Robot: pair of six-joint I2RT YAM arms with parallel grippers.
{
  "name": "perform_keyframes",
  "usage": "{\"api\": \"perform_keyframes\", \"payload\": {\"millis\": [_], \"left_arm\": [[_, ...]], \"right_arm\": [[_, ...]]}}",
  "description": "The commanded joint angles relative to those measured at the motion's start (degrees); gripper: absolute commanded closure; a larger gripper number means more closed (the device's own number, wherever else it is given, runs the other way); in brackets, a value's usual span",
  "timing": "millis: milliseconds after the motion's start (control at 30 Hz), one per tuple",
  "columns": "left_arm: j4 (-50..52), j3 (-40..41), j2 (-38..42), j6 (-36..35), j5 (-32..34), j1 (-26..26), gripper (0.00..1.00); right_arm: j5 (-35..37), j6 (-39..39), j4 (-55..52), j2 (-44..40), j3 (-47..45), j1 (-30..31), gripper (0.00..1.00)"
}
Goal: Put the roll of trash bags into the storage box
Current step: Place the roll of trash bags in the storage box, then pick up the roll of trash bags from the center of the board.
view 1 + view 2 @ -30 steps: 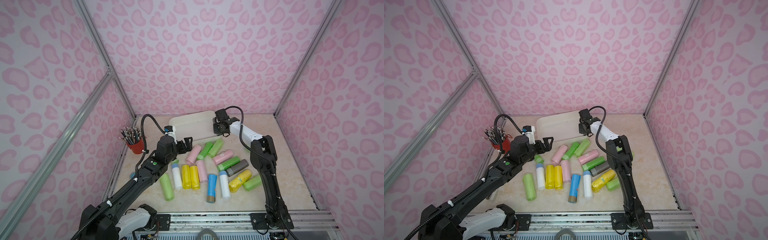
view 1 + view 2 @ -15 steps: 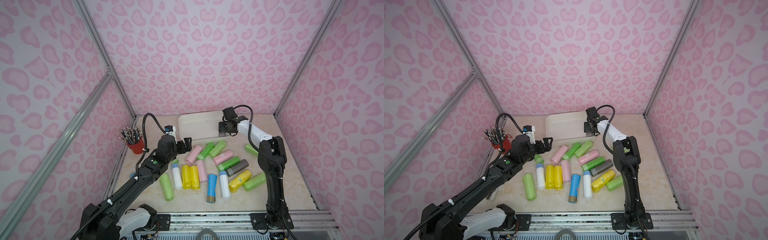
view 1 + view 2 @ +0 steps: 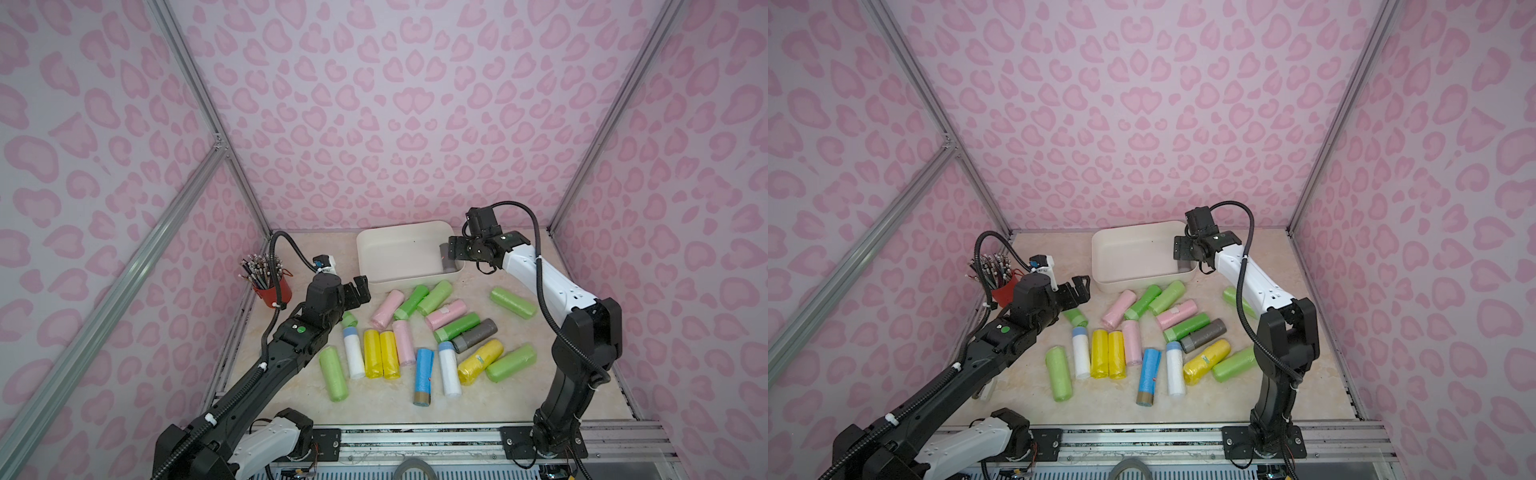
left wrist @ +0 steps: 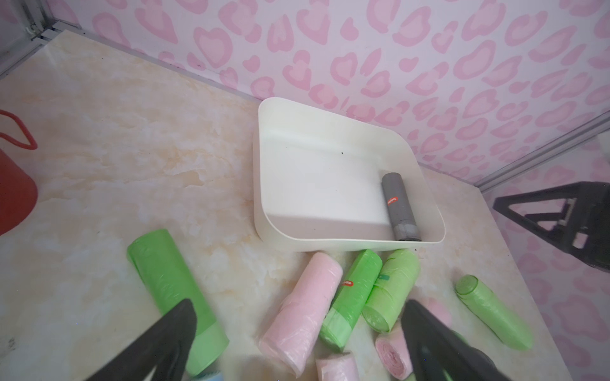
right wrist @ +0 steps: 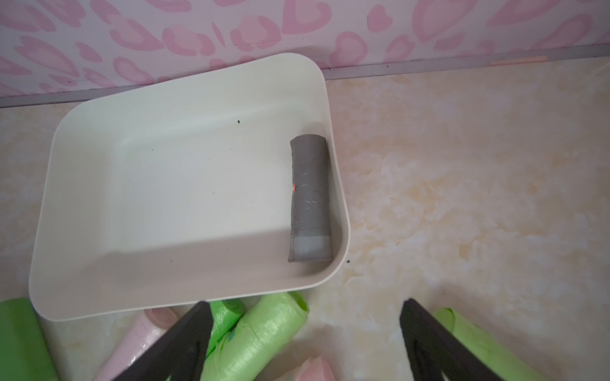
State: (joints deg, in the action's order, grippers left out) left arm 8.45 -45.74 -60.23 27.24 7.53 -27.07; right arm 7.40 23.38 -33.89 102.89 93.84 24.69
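The storage box (image 3: 399,253) is a shallow cream-white tub at the back of the table, seen in both top views (image 3: 1133,253). A grey roll of trash bags (image 5: 309,198) lies flat inside it against its right end wall, free of any finger (image 4: 399,207). My right gripper (image 3: 454,249) hovers open over that end of the box, nothing between its fingers (image 5: 305,307). My left gripper (image 3: 359,291) stands open and empty in front of the box's left corner, above loose rolls (image 4: 298,306).
Several loose rolls lie in front of the box: green (image 3: 512,303), pink (image 3: 387,308), yellow (image 3: 372,353), white (image 3: 449,368), blue (image 3: 424,376) and another grey one (image 3: 473,336). A red pencil cup (image 3: 272,286) stands at the left wall.
My right gripper has opened and let go of the grey roll, which now lies in the box. The right arm swung to the right and the box slid right. The left arm drew back a little to the left.
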Motion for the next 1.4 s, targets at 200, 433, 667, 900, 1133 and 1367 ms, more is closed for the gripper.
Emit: {"api": "perform_keyframes", "payload": {"millis": [200, 433, 667, 900, 1133, 1367], "left_arm": [[7.7, 2.2, 3.2, 3.3, 6.1, 0.4, 0.01], [13.8, 6.6, 9.9, 8.6, 11.2, 0.7, 0.01], [20.1, 12.7, 14.3, 17.6, 10.4, 1.2, 0.0], [23.0, 18.6, 19.2, 23.5, 7.8, 1.1, 0.03], [22.2, 22.6, 19.8, 25.9, 5.9, 1.0, 0.04], [20.7, 24.2, 15.2, 29.0, 5.2, -3.3, 0.05]], "right_arm": [[-4.0, 3.0, -0.4, -13.0, -15.4, 0.1, 0.09], [-12.4, 3.3, -0.3, -19.0, -23.0, 0.3, 0.09], [-14.9, 3.0, -0.2, -21.9, -25.5, 0.3, 0.09], [-15.8, 2.7, -0.4, -22.7, -25.8, 0.3, 0.09], [-16.1, 2.4, -0.5, -22.8, -25.7, 0.3, 0.09], [-15.7, 2.4, -0.7, -22.8, -25.6, 0.3, 0.09]]}}
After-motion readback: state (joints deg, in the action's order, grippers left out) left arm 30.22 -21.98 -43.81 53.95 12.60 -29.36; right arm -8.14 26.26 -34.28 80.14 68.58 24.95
